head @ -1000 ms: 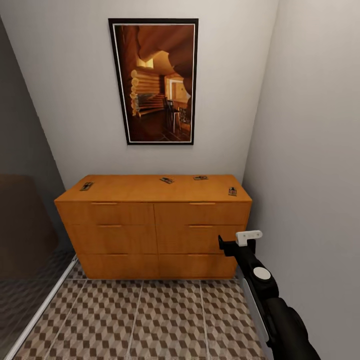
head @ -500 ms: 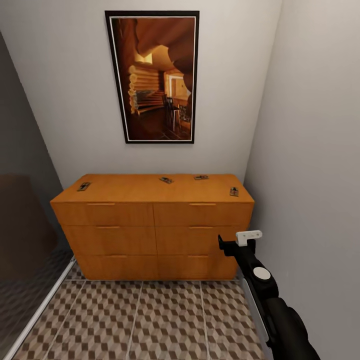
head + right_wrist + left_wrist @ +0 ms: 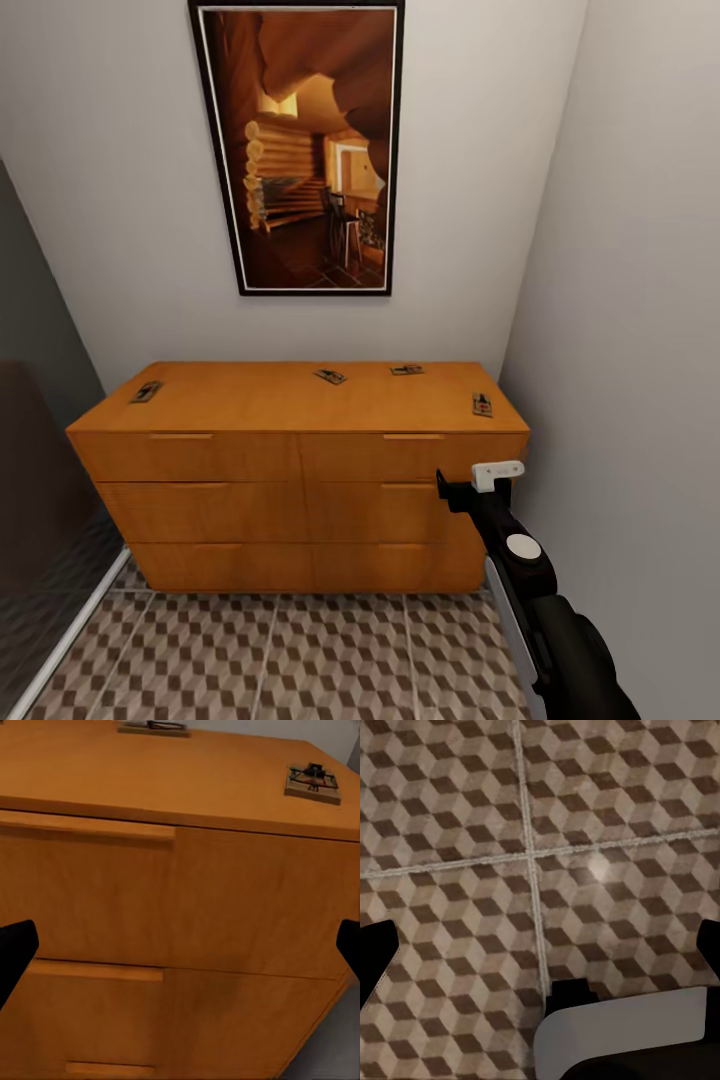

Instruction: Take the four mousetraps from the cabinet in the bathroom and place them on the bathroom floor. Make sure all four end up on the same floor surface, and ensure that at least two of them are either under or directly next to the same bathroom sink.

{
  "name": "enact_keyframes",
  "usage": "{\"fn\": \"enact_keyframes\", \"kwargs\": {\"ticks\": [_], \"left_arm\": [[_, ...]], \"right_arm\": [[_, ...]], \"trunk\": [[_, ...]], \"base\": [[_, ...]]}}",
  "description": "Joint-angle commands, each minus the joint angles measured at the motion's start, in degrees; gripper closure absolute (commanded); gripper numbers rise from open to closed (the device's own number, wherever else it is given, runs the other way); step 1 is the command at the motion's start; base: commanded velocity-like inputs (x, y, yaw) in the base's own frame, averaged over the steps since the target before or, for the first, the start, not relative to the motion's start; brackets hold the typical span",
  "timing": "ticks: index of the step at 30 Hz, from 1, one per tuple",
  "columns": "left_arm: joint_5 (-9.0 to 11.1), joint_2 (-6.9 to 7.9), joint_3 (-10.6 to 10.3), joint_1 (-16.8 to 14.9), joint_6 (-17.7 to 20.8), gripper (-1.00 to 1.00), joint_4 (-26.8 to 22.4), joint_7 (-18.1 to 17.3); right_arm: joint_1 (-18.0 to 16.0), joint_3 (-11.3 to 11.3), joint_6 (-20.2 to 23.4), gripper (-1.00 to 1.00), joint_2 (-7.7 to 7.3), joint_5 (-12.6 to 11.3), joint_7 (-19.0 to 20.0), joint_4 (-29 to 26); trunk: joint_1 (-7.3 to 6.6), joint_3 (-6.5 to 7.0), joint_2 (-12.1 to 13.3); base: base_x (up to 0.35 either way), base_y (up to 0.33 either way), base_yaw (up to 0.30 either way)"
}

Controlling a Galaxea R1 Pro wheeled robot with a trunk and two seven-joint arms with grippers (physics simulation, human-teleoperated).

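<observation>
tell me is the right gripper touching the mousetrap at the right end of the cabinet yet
Apart. In the right wrist view the mousetrap lies on the cabinet top, while the right gripper's fingertips sit low at the frame edges, facing the drawer fronts.

Open cabinet (image 3: 300,400) top; right wall (image 3: 640,350) crowds it.

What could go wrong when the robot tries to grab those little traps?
The mousetraps are tiny and flat on the cabinet top, so the right gripper might slip off one or knock it down. One mousetrap sits at the far left corner, a long reach. The right-hand wall is close and could crowd the arm.
</observation>
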Motion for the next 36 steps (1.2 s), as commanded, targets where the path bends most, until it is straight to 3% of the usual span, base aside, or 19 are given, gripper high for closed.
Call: {"fn": "enact_keyframes", "kwargs": {"ticks": [1,15,36], "left_arm": [[-0.01,0.01,-0.26,-0.08,-0.33,-1.00,0.17,-0.02],[-0.01,-0.01,-0.26,-0.08,-0.33,-1.00,0.17,-0.02],[-0.03,-0.06,-0.26,-0.08,-0.41,-1.00,0.25,-0.02]], "right_arm": [[-0.04,0.08,0.41,-1.00,0.00,0.59,-0.15,-0.07],[-0.04,0.08,0.40,-1.00,-0.02,0.59,-0.15,-0.07],[-0.04,-0.22,0.41,-1.00,-0.19,0.68,-0.15,-1.56]], "trunk": [[0.03,-0.06,-0.03],[0.03,-0.06,-0.03],[0.03,-0.06,-0.03]], "base": [[0.332,0.000,0.000],[0.310,0.000,0.000],[0.018,0.000,0.000]]}}
